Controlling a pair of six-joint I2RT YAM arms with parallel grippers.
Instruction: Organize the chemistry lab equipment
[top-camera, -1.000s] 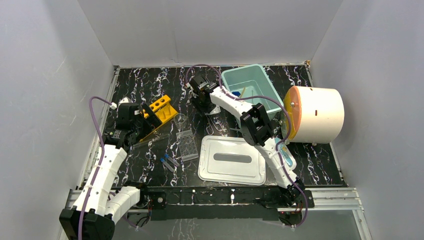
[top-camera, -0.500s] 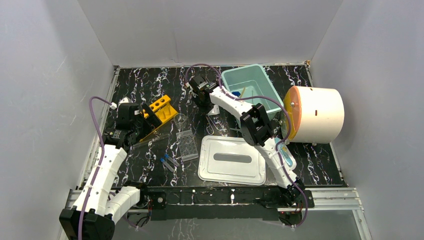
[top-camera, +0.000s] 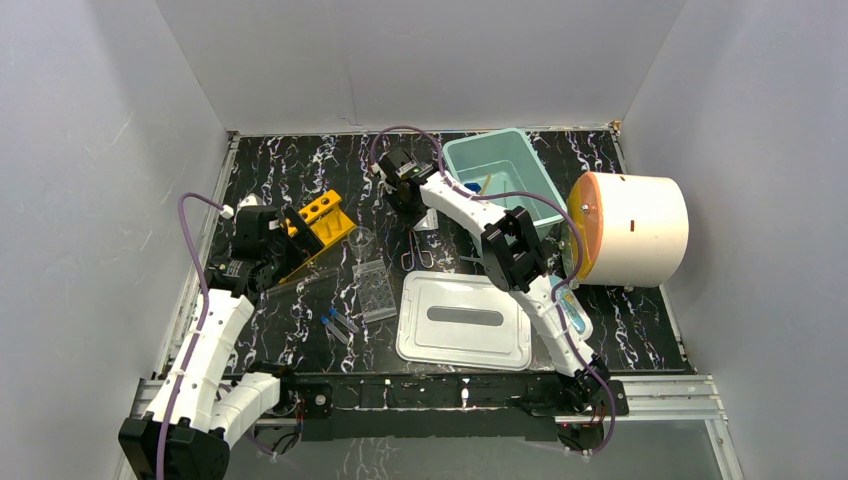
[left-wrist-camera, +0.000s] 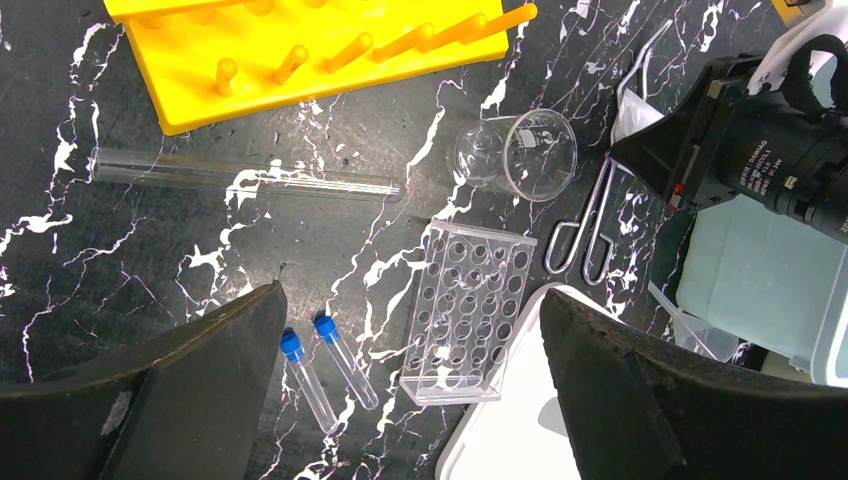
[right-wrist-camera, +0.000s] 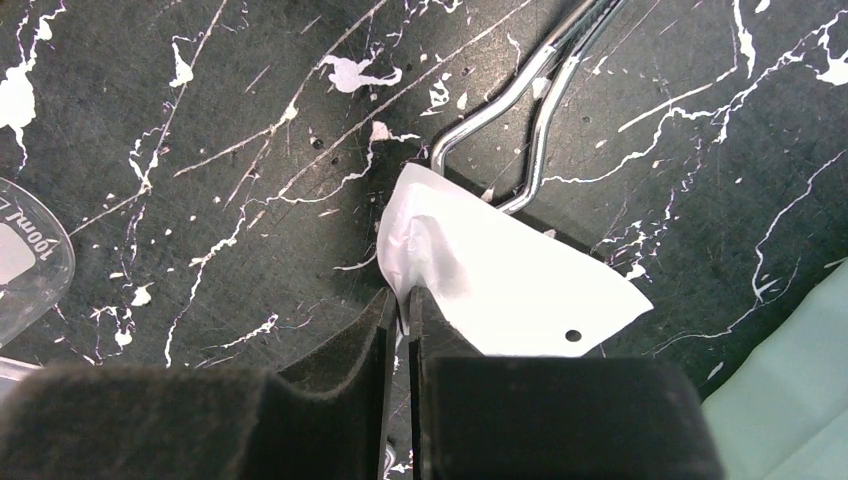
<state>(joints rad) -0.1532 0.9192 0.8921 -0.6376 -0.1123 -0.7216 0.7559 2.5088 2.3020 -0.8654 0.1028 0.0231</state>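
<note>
Hovering with its jaws spread wide, the left gripper (left-wrist-camera: 410, 295) hangs above two blue-capped clear tubes (left-wrist-camera: 335, 365) lying beside a clear plastic well plate (left-wrist-camera: 465, 310), just left of a white rectangular lid (top-camera: 465, 320). Farther back, a clear beaker (left-wrist-camera: 520, 155) sits near the yellow-orange holed test-tube rack (left-wrist-camera: 300, 50). Beyond it, beside a teal bin (top-camera: 500, 165), the right gripper (right-wrist-camera: 403, 300) is clamped on the edge of a white plastic bag (right-wrist-camera: 500, 270) that lies across the middle of the metal scissor-handled forceps (right-wrist-camera: 543, 100).

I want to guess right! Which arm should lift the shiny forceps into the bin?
Right: its end effector pinches the white packet on the forceps, beside the bin. The left end effector hangs open farther away.
</note>
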